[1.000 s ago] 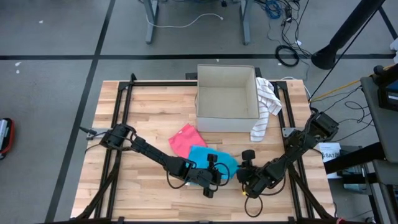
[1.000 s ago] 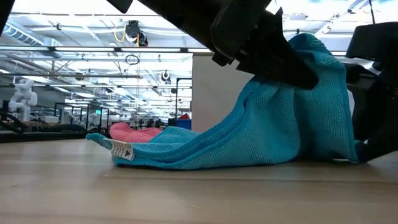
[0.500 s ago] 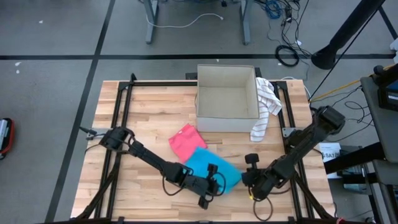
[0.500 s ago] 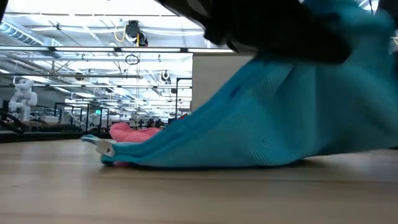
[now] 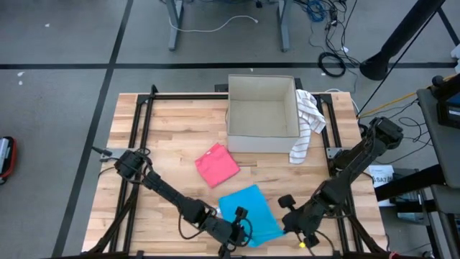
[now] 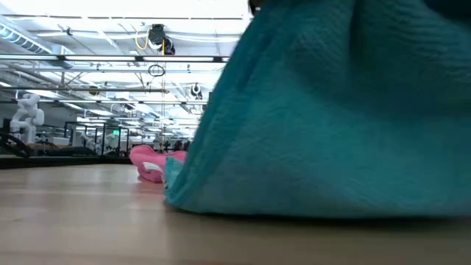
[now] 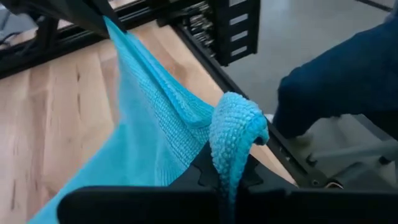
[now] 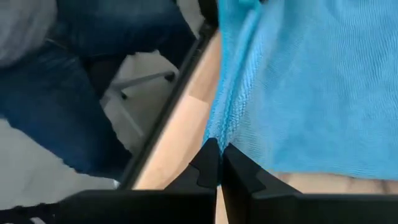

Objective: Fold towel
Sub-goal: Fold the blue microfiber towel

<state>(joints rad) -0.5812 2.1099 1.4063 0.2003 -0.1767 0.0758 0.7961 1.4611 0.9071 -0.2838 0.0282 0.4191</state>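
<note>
The blue towel (image 5: 249, 214) lies near the front edge of the wooden table (image 5: 172, 137), spread out between the two grippers, with its near edge lifted off the wood. In the low view it hangs close before the camera as a wide teal sheet (image 6: 331, 118) whose lower edge touches the tabletop. The left gripper (image 5: 231, 234) sits at the towel's front left corner; in the left wrist view its fingers are closed, with a bunched fold of the towel (image 7: 236, 134) pinched between them and the cloth stretching away taut from there. The right gripper (image 5: 296, 224) is at the towel's front right edge, and in the right wrist view its fingers (image 8: 208, 165) are pressed together on the towel's hem (image 8: 227, 118), with the cloth spreading out beyond them over the tabletop.

Behind the blue towel, apart from it, a pink cloth (image 5: 217, 164) lies flat on the wood. Farther back stands an open cardboard box (image 5: 262, 114), and a striped white cloth (image 5: 305, 126) hangs over its right wall down onto the table. Black frame rails (image 5: 136, 144) run along both sides of the table. Beyond the table's edge, the wrist views show a person's legs in dark blue trousers (image 8: 93, 81).
</note>
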